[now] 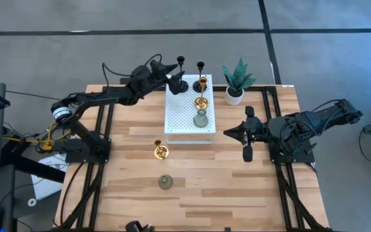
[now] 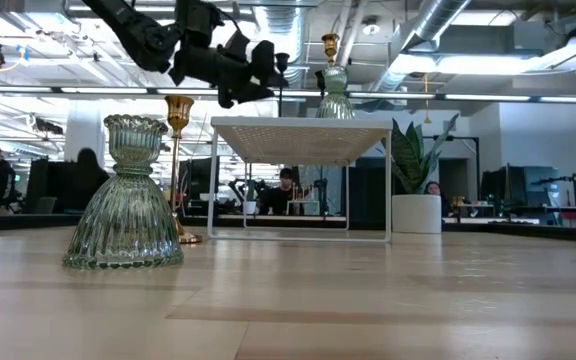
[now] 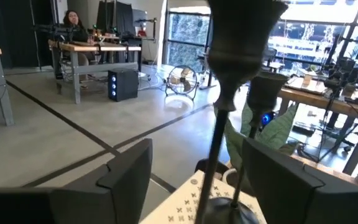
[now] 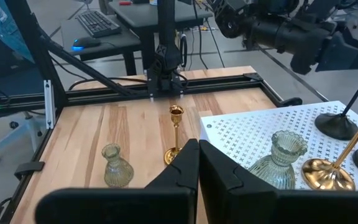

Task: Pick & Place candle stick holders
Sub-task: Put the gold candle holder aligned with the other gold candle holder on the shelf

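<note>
A white perforated stand (image 1: pixel 187 119) bears two slim black holders at its far end (image 1: pixel 180 80) (image 1: pixel 199 80), a gold holder (image 1: pixel 201 100) and a grey-green holder (image 1: pixel 201 118). All four stand on their round bases. A second gold holder (image 1: pixel 161 151) and a second grey-green holder (image 1: pixel 165 182) stand on the table nearer the front. My left gripper (image 1: pixel 172 78) is open at the stand's far left corner. Its fingers stand on either side of the left black holder's stem (image 3: pixel 218 134), apart from it. My right gripper (image 1: pixel 232 133) is shut and empty, right of the stand.
A green plant in a white pot (image 1: pixel 236 82) stands at the stand's far right corner. Bare wood table lies in front of the stand and to its left (image 1: pixel 134 135). Black rails run along both table sides (image 1: pixel 102 161).
</note>
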Controlling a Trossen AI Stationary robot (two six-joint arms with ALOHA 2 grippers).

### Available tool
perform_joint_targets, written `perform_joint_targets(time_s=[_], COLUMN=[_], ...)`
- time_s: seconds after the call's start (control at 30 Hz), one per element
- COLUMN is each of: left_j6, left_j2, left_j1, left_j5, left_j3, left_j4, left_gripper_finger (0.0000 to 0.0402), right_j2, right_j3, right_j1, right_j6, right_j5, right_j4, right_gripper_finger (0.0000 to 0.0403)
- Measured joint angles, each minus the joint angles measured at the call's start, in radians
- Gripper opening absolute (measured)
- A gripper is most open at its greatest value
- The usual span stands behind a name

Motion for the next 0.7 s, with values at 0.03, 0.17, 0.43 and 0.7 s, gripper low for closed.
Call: perform_joint_targets(time_s=[0.03, 0.17, 0.43, 0.7], left_j6=[0.004, 0.042, 0.045, 0.020], left_j2=[-0.012, -0.067, -0.215, -0.354], left_j1=[-0.001, -0.008, -0.053, -0.139], left_j5=[0.000, 0.001, 0.007, 0.130], left_j3=[0.000, 0.000, 0.000, 0.000], left_j4=[-0.020, -0.120, -0.316, -0.540], left_gripper_finger=[0.0250, 0.0250, 0.0250, 0.0247], right_j2=[0.000, 0.000, 0.000, 0.000], right_j3=[0.000, 0.000, 0.000, 0.000], right_j1=[0.000, 0.000, 0.000, 0.001], right_j6=[0.000, 0.000, 0.000, 0.026], right_j5=[0.000, 0.000, 0.000, 0.000], right_j4=[0.000, 0.000, 0.000, 0.003], right_gripper_finger=[0.0000, 0.0000, 0.0000, 0.0000])
